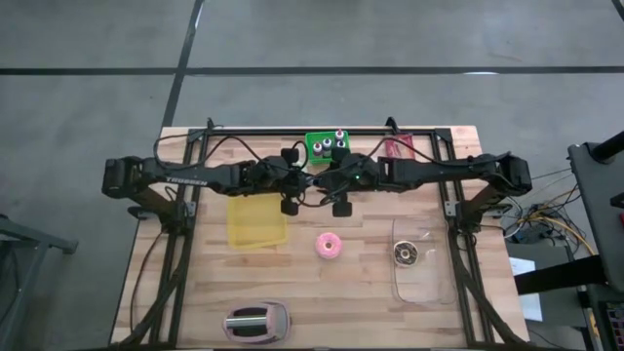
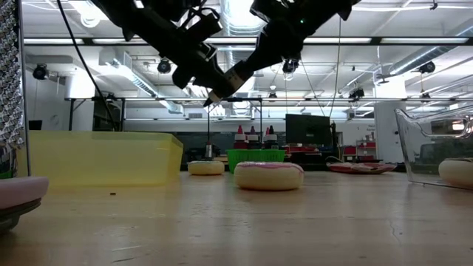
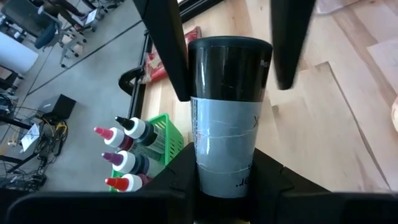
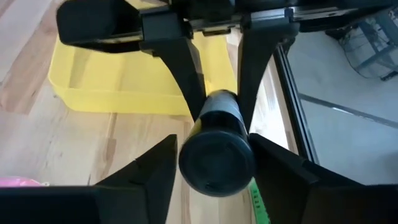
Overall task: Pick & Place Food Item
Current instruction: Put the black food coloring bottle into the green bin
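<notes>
**Canister hangs between two grippers above the mid-table**

Nearest the front edge lies a pink toaster [image 1: 256,324], well clear of the work. Behind it a pink-frosted donut [image 1: 329,246] sits on the bare wood. To its right is a clear container [image 1: 434,288] with a dark donut [image 1: 405,254] inside. A yellow tray [image 1: 256,222] lies to its left.

Above and just behind these, both arms meet over the middle of the table. The left gripper [image 3: 227,174] is clamped on a black canister [image 3: 227,74] with a grey taped band, holding it in the air. The right gripper [image 4: 216,163] straddles the canister's other end. One of its fingers looks to be touching the side and the other is a little apart, so it is not gripping yet.

The canister looks rigid, smooth and probably light. It should take a firm squeeze, though a round glossy body can twist or slide between flat pads. The taped band seems the best place to hold it, square across the body.

Farther back stand a green rack of squeeze bottles [image 1: 327,146] and a red packet [image 1: 400,148]. Neither blocks a lowering move. The donut and the yellow tray lie closest beneath.
</notes>
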You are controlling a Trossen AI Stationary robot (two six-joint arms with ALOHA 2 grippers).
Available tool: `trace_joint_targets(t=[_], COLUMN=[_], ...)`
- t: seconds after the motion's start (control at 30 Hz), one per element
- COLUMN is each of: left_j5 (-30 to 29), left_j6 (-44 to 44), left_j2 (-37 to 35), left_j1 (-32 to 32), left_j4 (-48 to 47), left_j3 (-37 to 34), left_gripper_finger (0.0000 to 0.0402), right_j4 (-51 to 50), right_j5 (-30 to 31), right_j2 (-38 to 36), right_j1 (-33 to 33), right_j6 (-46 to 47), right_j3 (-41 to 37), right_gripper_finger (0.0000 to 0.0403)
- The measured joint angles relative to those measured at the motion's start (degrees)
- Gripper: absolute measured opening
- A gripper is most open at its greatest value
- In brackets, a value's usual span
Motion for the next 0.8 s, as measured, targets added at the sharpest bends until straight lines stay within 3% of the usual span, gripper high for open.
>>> trace_joint_targets(t=[0.2, 0.8], left_j5=[0.05, 0.46], left_j6=[-0.04, 0.37], left_j2=[0.00, -0.02], left_j1=[0.04, 0.07], left_j4=[-0.02, 0.25], left_j3=[-0.02, -0.04], left_gripper_finger=[0.0089, 0.0089], right_j4=[0.41, 1.36], right_j5=[0.16, 0.10], right_j2=[-0.02, -0.02], right_j1=[0.00, 0.04], right_j6=[0.57, 1.40], right_j3=[-0.21, -0.39], right_gripper_finger=[0.0141, 0.0139])
